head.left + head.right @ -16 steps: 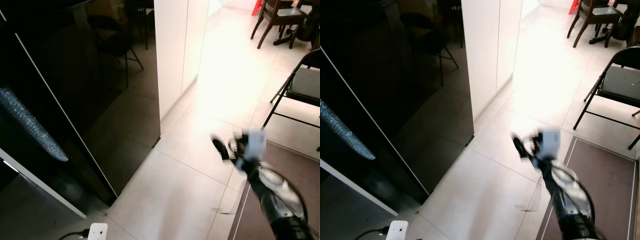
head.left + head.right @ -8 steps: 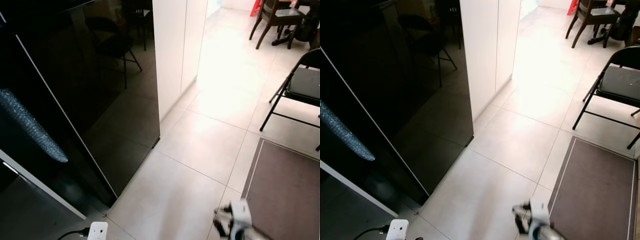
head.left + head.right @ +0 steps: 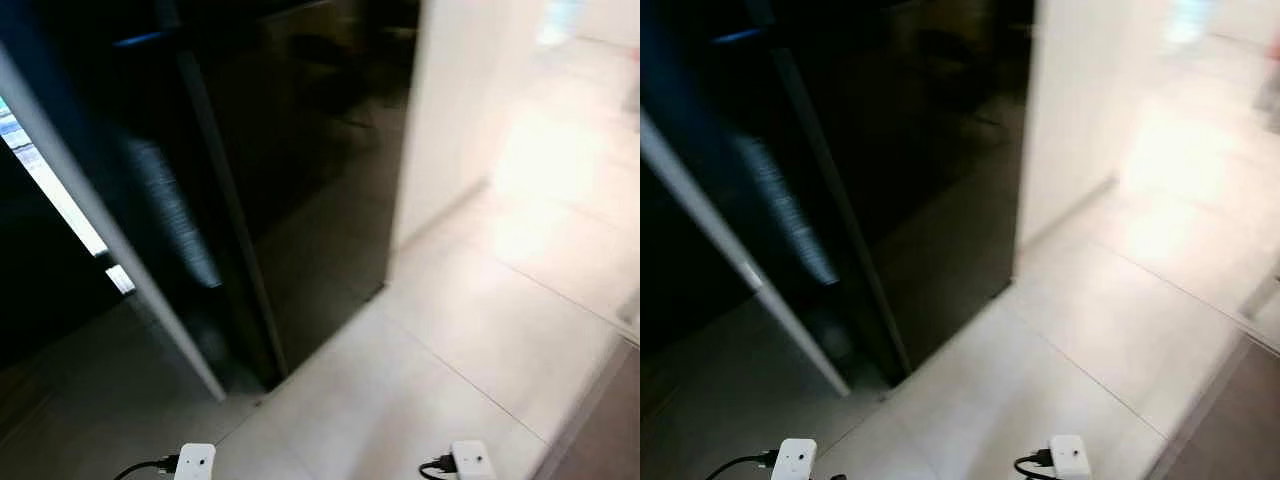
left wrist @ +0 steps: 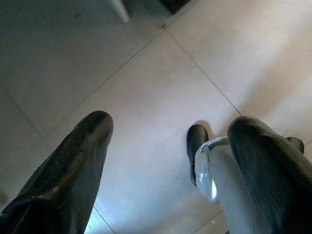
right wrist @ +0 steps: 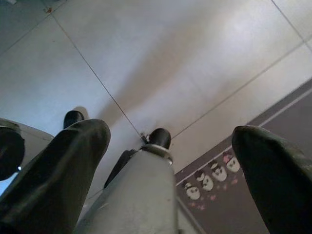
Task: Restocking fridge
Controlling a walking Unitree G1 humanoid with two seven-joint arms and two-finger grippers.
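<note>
Fridge (image 3: 300, 200), glossy black, stands left of a white cabinet (image 3: 450, 110) on pale floor tiles (image 3: 480, 340). Left gripper (image 4: 165, 161) and right gripper (image 5: 170, 161) hang above the tiles, fingers spread wide, holding nothing.

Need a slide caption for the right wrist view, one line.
Right gripper hangs open over pale floor tiles, beside the edge of a dark mat printed with small cartoon faces.

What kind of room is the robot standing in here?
Probably a home kitchen or hallway: a glossy black fridge stands beside a white cabinet on a pale tiled floor, with a mat underfoot.
</note>
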